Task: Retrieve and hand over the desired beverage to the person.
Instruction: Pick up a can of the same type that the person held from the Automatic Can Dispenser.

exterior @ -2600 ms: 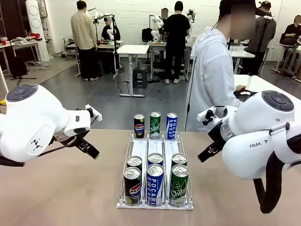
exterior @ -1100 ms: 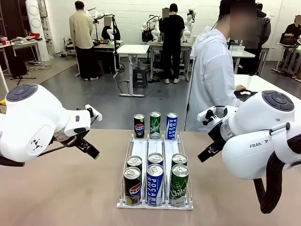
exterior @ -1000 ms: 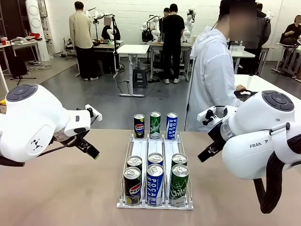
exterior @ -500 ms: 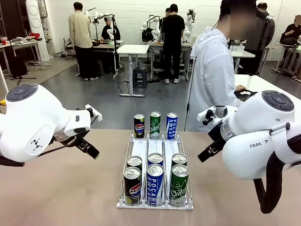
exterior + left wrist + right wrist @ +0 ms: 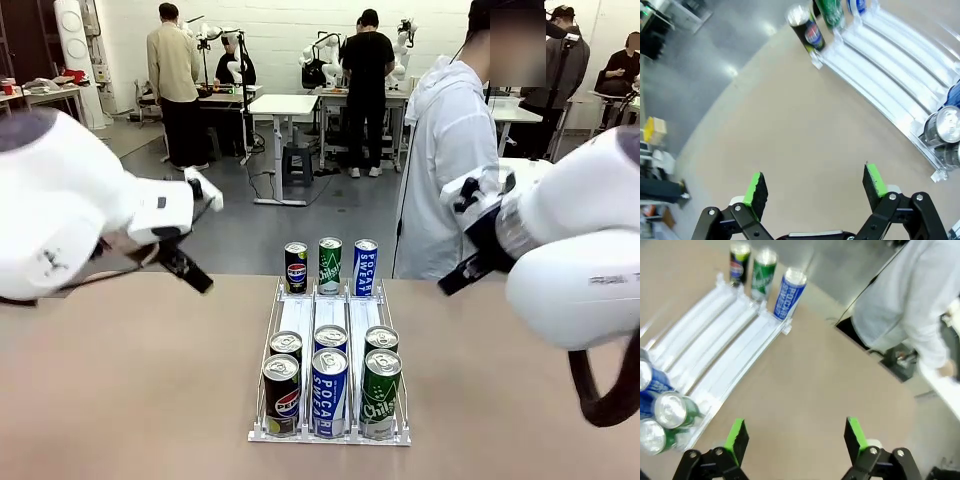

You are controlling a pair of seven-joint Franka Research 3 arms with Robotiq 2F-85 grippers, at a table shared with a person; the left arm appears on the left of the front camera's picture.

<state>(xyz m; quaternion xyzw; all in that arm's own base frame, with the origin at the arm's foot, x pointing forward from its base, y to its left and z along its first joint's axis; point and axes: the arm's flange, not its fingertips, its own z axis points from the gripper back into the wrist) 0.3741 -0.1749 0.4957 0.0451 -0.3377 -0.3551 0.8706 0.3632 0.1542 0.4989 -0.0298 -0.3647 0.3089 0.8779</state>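
The left gripper (image 5: pixel 815 185) is hanging open over the bare surface (image 5: pixel 130 380). Its black fingers are standing wide apart with nothing between the bright green pads (image 5: pixel 756 192). The right gripper (image 5: pixel 795 436) is likewise standing open and empty, over the surface to the rack's right side. The surface is showing a flat, matte, tan finish. A clear plastic rack (image 5: pixel 330 312) is resting at its middle, with three straight, glossy lanes running side by side from the robot's side toward the far edge. Slim cylindrical metal cans are standing upright in it. At the far end a black Pepsi can (image 5: pixel 296 268), a green can (image 5: pixel 330 265) and a blue-and-white Pocari Sweat can (image 5: pixel 365 267) are lining up one per lane. At the near end a cluster of six cans (image 5: pixel 329 385) is sitting in two tight rows, their round silver tops showing. Which can is the wanted one cannot be told. Both grippers are keeping well apart from every can. The person (image 5: pixel 450 170), in a white hooded jacket of soft, creased fabric, is standing side-on just beyond the far edge, right of the rack.
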